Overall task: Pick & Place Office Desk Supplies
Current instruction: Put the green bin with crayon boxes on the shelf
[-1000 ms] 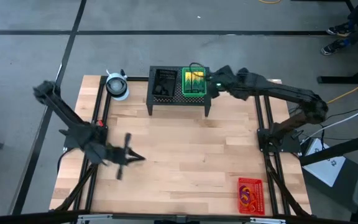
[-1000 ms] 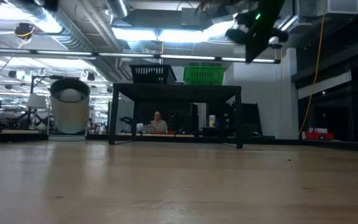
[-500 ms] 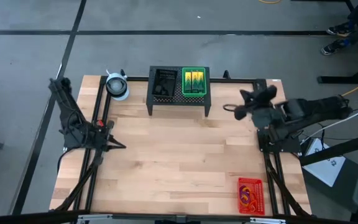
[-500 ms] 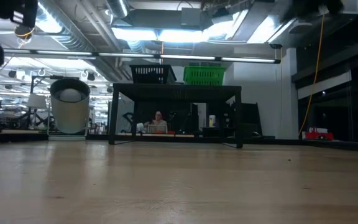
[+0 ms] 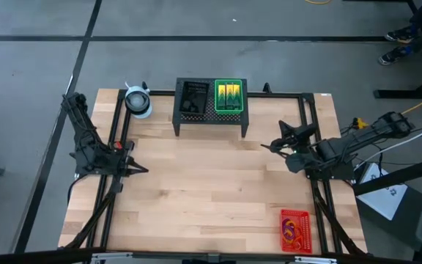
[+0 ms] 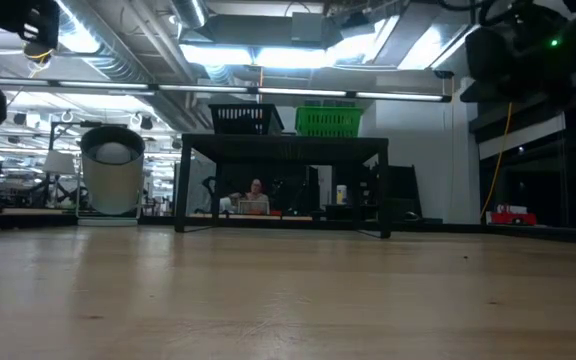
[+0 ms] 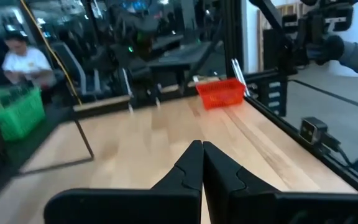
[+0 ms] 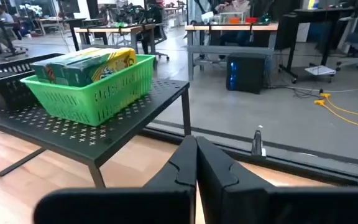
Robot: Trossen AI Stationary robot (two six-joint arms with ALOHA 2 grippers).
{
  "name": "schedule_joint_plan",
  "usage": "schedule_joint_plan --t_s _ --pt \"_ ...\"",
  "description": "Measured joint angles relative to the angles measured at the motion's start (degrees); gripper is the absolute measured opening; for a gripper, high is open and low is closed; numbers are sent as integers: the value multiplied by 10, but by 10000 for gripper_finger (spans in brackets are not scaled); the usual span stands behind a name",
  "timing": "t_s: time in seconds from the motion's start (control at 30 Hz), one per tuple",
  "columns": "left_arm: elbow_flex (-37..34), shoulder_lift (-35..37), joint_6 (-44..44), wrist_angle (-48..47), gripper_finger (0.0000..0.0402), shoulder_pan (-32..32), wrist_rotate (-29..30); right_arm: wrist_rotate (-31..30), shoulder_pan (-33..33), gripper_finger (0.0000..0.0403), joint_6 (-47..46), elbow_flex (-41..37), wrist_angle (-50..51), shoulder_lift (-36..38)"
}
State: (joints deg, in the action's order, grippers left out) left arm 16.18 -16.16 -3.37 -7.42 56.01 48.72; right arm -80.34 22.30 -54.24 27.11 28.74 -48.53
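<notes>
Crayon box [image 5: 230, 95]: lies in green tray [image 5: 229, 111] atop mesh stand [image 5: 211, 126]. Right gripper [image 5: 269, 144], closed, empty, has pulled back from it to surface [image 5: 211, 191] edge; left gripper [image 5: 141, 170] likewise closed, empty. Placement looks complete.

Overhead, one camera looks straight down on the whole table [image 5: 211, 183]. A second sits at tabletop level, facing across toward the stand [image 6: 283, 150]. Each wrist camera looks forward over its arm's fingers; the right one, nearest, shares the green tray [image 8: 92, 84] with both.
</notes>
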Motion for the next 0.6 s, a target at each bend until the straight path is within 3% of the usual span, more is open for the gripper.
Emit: schedule_joint_plan --t_s 0.2,0.37,0.47,0.6 --pt "0 -2 -4 7 1 -35 -25 17 -26 0 106 0 -92 2" --pt "0 -6 -4 8 1 -95 -84 109 -78 0 291 -2 -258 -3" --pt "0 -7 -4 8 1 -134 -127 198 -127 0 410 -28 -406 -13" --pt "0 -13 8 8 1 -175 -176 264 -205 0 484 -70 -522 -24"
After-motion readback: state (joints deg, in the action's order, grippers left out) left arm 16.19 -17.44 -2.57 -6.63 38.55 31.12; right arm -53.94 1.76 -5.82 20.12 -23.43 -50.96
